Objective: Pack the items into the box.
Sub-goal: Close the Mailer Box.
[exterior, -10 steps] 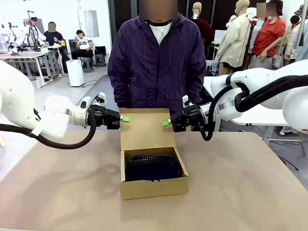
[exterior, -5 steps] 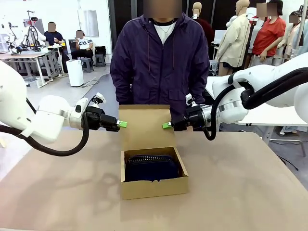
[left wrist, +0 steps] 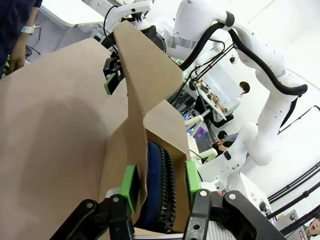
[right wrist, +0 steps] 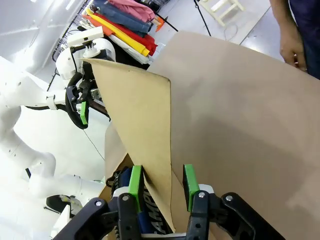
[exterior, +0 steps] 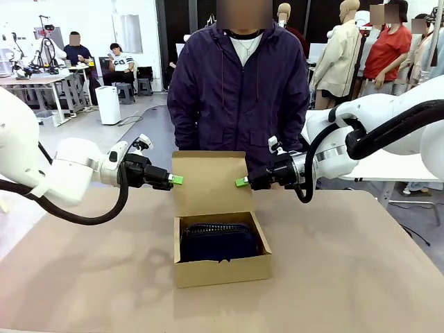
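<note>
Inside shallow brown cardboard box point(exterior: 220, 269), soft ribbed navy pouch point(exterior: 219, 241); flat flap point(exterior: 209, 184) upright

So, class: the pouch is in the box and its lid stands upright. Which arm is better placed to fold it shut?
Neither clearly: the left gripper and right gripper flank the lid symmetrically, jaws straddling its edges. Probably both together.

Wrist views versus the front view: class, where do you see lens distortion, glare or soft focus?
Left wrist view: wide-angle stretch, the box flap looms and leans, bright washed-out background. Right wrist view: the near fingers look oversized, white glare at upper left. Front view: even lighting, soft shadow beside the box.
</note>
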Controlling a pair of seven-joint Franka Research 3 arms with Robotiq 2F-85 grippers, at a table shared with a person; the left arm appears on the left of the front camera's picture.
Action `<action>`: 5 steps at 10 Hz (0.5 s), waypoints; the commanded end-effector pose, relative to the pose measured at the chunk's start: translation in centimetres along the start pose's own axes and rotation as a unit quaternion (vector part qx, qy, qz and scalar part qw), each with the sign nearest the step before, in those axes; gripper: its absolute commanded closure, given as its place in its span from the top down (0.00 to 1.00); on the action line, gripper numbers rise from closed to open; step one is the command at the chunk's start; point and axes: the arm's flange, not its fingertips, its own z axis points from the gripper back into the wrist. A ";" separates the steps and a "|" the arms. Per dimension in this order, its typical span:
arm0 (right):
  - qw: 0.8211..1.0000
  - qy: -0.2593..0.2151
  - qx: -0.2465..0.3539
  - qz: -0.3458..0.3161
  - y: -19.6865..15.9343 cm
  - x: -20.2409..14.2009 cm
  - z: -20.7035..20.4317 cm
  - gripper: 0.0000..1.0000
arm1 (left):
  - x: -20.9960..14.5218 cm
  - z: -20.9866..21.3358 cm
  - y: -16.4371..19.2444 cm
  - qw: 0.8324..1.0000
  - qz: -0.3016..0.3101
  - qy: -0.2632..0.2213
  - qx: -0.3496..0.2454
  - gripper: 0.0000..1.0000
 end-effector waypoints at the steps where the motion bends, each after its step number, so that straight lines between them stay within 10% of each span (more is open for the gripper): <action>1: 0.998 -0.023 0.020 0.050 0.8 0.4 0.3 0.44 | 0.1 0.5 -0.3 0.999 -0.040 -0.007 0.002 0.50; 5: 0.981 -0.045 0.106 0.158 4.9 -1.4 1.8 0.44 | -0.5 -0.9 -3.0 0.988 -0.154 -0.005 0.018 0.50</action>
